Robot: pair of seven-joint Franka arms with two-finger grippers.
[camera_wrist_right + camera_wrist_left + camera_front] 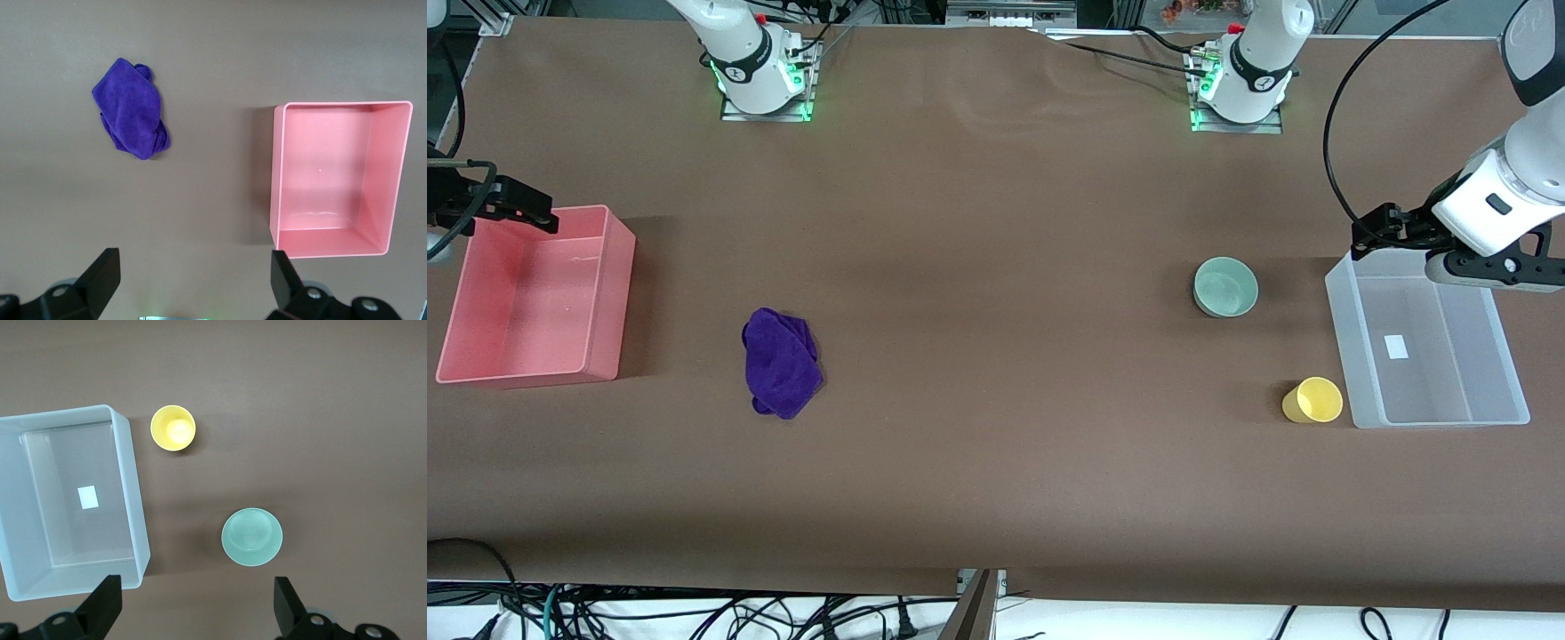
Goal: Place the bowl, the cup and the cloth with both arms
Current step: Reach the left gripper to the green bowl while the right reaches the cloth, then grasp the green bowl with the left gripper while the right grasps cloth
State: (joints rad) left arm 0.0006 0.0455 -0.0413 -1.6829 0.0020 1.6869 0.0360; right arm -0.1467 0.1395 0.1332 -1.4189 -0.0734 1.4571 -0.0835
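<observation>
Brown-covered table (pixel 996 222), two white Franka arms w/ black grippers, bases at top of front view. Left gripper (pixel 1371 233) hung over the base-side rim of a translucent clear plastic rectangular bin (pixel 1507 373) at the left arm's end; fingers spread wide in left wrist view (pixel 193 607), nothing held. Right gripper (pixel 532 213) hung over the base-side rim of a pink plastic rectangular bin (pixel 609 293) at the right arm's end; fingers spread wide in right wrist view (pixel 190 283), nothing held. Small round pale mint-green shallow bowl (pixel 1225 287) sat upright on table, near the clear bin but apart from it, toward the table's middle. Small plain yellow tapered plastic cup (pixel 1312 400) stood upright just beside the clear bin's camera-side corner, nearer front cam than bowl; not touching the bin as far as seen. Crumpled purple cloth (pixel 782 361) lay on table, apart from the pink bin, toward the middle, well apart from bowl + cup. Both bins empty; white label (pixel 1397 347) on clear bin's floor.
</observation>
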